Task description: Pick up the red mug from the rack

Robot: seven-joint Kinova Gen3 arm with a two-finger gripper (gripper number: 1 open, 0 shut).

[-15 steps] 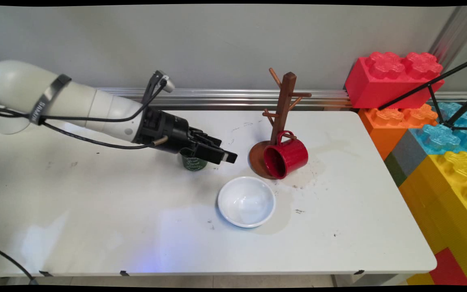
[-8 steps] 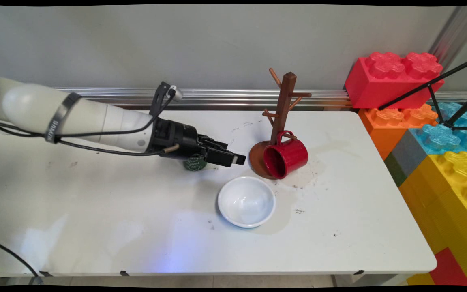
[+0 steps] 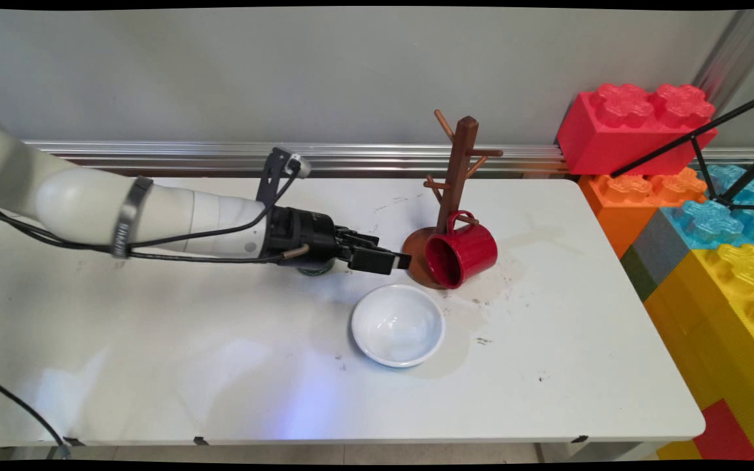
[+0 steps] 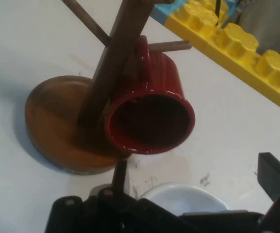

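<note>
One black two-finger gripper [image 3: 398, 261], fingers apart, empty, just left of red ribbed mug [image 3: 461, 253] hanging on brown wooden mug tree [image 3: 453, 176].

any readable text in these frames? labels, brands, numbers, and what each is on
Nothing can be read.
Grey strap round the arm: lettering there, too small and turned to read.
Green cup behind the end effector: almost wholly hidden, no print legible.
Red mug, wooden mug tree, white bowl, toy blocks: no text in either view.
</note>
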